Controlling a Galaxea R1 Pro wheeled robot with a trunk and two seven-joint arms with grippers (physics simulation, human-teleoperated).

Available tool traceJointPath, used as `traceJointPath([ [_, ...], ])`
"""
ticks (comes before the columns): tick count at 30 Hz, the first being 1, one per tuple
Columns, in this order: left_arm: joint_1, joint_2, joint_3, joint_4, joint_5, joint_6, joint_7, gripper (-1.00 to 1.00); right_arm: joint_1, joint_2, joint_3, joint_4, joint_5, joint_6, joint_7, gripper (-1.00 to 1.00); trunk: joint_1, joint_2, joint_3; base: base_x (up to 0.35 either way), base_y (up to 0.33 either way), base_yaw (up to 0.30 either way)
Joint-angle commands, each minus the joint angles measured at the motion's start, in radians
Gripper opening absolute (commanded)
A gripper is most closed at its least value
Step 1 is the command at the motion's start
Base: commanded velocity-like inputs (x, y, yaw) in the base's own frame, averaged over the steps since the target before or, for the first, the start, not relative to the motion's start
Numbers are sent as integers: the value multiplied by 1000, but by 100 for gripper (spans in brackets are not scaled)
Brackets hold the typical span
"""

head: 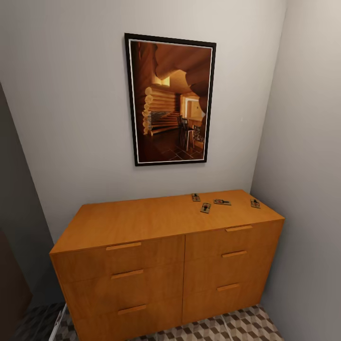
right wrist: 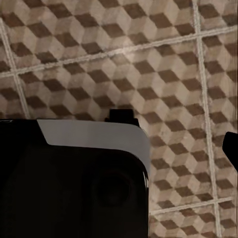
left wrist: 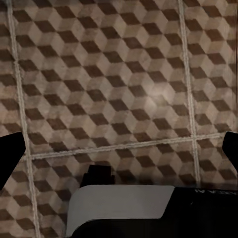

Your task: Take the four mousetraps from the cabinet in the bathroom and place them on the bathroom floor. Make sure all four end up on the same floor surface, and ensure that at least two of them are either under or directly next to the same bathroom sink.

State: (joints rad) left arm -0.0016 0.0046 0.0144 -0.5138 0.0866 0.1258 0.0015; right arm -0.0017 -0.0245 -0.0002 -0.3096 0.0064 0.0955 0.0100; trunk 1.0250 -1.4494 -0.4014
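The wide orange-brown wooden cabinet (head: 166, 255) with six drawer fronts stands against the grey far wall, its lower edge cut off. Above it hangs a black-framed picture (head: 170, 99) of a log interior. The cube-patterned brown and beige tiled floor (head: 246, 327) shows near its base. Four small brown wooden mousetraps (head: 205, 208) lie on the cabinet top toward its far right, their metal parts too small to read. Both wrist views look down at floor tiles; dark finger tips at the edges are cut off, so I cannot tell either gripper's state or the traps' place relative to them.
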Motion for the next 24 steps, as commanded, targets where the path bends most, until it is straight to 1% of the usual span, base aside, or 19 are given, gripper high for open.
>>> traceJointPath([
  [1, 0, 2, 1, -28, 9, 21, 0, 100, 0, -4, -1, -33, 0, 29, 1, 100, 0, -1, -1, 0, 0, 0],
  [7, 0, 11, 2, -166, 8, 98, 0, 100, 0, -20, -6, -206, -5, 163, 1, 100, 0, -1, -1, 0, 0, 0],
  [8, 0, 11, 2, -166, 8, 98, 0, 100, 0, -20, -6, -206, -5, 163, 1, 100, 0, -1, -1, 0, 0, 0],
  [15, 0, 18, -1, -344, 6, 208, -2, 100, 0, -31, -20, -399, -6, 312, 1, 100, 0, -1, -1, 0, 0, 0],
  [16, 0, 18, -1, -344, 6, 208, -2, 100, 0, -31, -20, -399, -6, 312, 1, 100, 0, -1, -1, 0, 0, 0],
  [23, 0, 19, -6, -550, 7, 353, -4, 100, 0, -36, -35, -593, -6, 457, 0, 100, 0, -1, -1, 0, 0, 0],
  [24, 0, 19, -6, -550, 7, 353, -4, 100, 0, -36, -35, -593, -6, 457, 0, 100, 0, -1, -1, 0, 0, 0],
])
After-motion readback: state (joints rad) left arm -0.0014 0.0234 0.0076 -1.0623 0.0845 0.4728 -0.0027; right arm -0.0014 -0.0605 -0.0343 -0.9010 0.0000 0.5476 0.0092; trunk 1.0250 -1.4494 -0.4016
